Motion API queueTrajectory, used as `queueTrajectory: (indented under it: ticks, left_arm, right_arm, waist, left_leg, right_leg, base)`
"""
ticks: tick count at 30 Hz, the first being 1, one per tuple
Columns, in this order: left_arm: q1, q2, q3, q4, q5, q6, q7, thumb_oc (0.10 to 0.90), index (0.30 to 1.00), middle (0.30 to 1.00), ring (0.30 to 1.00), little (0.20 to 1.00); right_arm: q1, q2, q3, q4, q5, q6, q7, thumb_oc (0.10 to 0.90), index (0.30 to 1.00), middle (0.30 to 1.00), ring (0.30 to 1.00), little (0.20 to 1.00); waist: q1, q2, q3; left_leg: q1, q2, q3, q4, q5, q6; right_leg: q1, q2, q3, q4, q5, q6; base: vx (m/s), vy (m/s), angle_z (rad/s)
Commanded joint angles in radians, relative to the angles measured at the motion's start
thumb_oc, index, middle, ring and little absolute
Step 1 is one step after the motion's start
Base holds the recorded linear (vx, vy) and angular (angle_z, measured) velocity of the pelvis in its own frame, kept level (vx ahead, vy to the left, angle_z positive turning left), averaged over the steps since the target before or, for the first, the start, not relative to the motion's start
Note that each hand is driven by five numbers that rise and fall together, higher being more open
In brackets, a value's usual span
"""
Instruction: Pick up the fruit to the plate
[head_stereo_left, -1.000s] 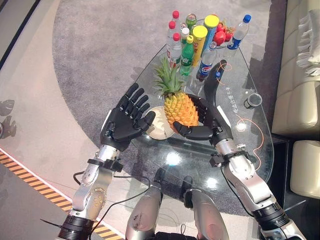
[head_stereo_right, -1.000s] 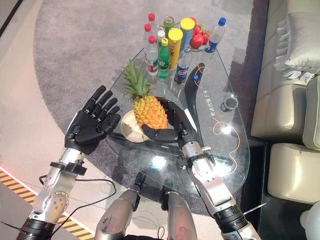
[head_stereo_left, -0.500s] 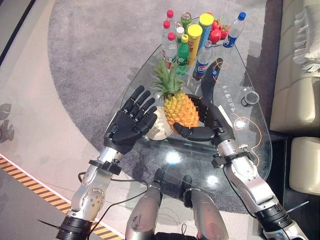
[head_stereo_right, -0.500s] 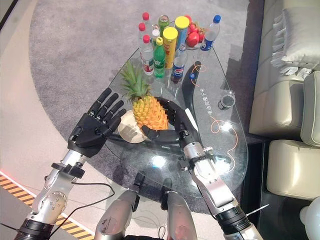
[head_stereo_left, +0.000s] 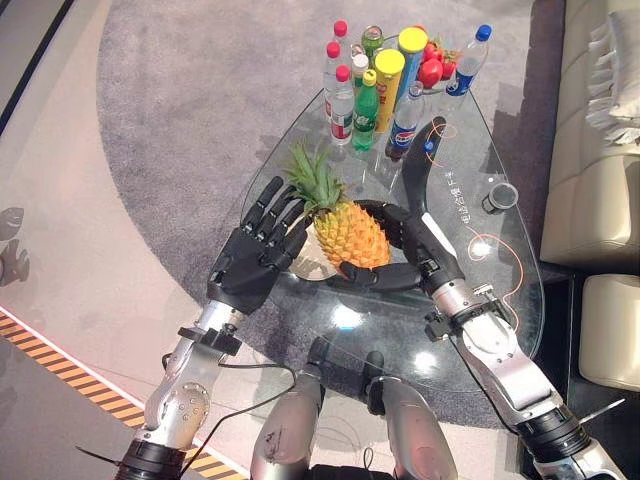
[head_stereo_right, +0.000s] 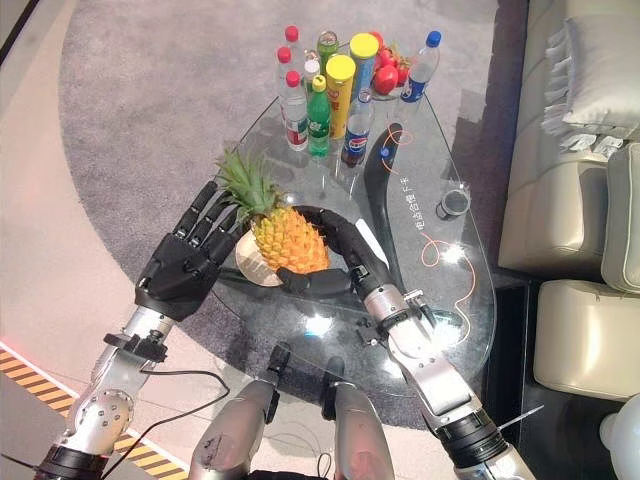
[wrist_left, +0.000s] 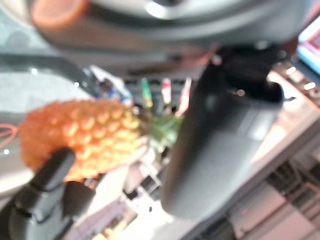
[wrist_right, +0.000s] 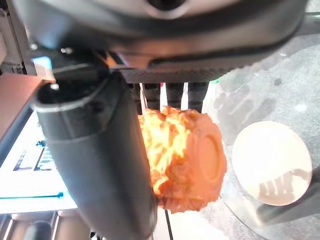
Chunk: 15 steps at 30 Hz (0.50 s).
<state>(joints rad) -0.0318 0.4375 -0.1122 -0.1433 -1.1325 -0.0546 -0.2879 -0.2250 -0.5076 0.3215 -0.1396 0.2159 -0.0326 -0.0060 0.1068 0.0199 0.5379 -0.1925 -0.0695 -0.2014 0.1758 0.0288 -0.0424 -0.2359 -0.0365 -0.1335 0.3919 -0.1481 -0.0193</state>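
Above the plate (head_stereo_right: 250, 262) on a glass table (head_stereo_right: 450, 270), the right hand (head_stereo_right: 335, 262) grips a tilted orange pineapple (head_stereo_right: 288, 240); the left hand (head_stereo_right: 185, 262) is splayed, over grey carpet (head_stereo_right: 150, 110).

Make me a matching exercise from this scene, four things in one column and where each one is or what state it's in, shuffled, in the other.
Things:
1. pineapple
2. plate
3. left hand
4. bottles

States or places:
A. fingers straight, beside the leafy crown
B. standing upright in a cluster at the far end of the glass table
C. tilted, held in the curled right hand
D. pale, round, lying on the glass with nothing on it yet

Pairs: 1-C, 2-D, 3-A, 4-B
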Motion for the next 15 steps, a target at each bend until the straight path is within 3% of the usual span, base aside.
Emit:
queueTrajectory:
  ticks: [1, 8, 15]
  left_arm:
    - [-0.030, -0.025, -0.032, -0.164, -0.025, -0.055, -0.030, 0.800, 0.900, 0.900, 0.900, 0.900]
    - [-0.018, -0.029, -0.059, -0.186, -0.039, -0.014, -0.016, 0.800, 0.900, 0.900, 0.900, 0.900]
    - [-0.011, -0.024, -0.074, -0.179, -0.029, -0.035, 0.107, 0.800, 0.900, 0.900, 0.900, 0.900]
  right_arm:
    - [-0.066, 0.030, 0.126, -0.230, -0.036, -0.121, 0.099, 0.100, 0.300, 0.300, 0.300, 0.200]
    - [-0.075, 0.025, 0.152, -0.252, -0.097, -0.100, 0.082, 0.100, 0.300, 0.300, 0.300, 0.200]
    - [-0.114, -0.017, 0.184, -0.314, -0.312, -0.096, 0.064, 0.100, 0.300, 0.300, 0.300, 0.200]
  waist:
    - [-0.013, -0.030, -0.143]
    - [-0.011, -0.024, -0.139]
    - [-0.011, -0.022, -0.131]
  left_leg:
    - [-0.034, -0.064, 0.044, 0.116, -0.056, 0.077]
    - [-0.037, -0.067, 0.038, 0.118, -0.054, 0.077]
    - [-0.038, -0.070, 0.037, 0.111, -0.051, 0.080]
  right_leg:
    - [0.082, 0.023, 0.057, -0.139, 0.073, 0.008]
    - [0.081, 0.023, 0.060, -0.137, 0.072, 0.008]
    - [0.074, 0.023, 0.064, -0.139, 0.076, 0.011]
  base:
    - [0.00, 0.000, 0.00]
    - [0.00, 0.000, 0.00]
    - [0.00, 0.000, 0.00]
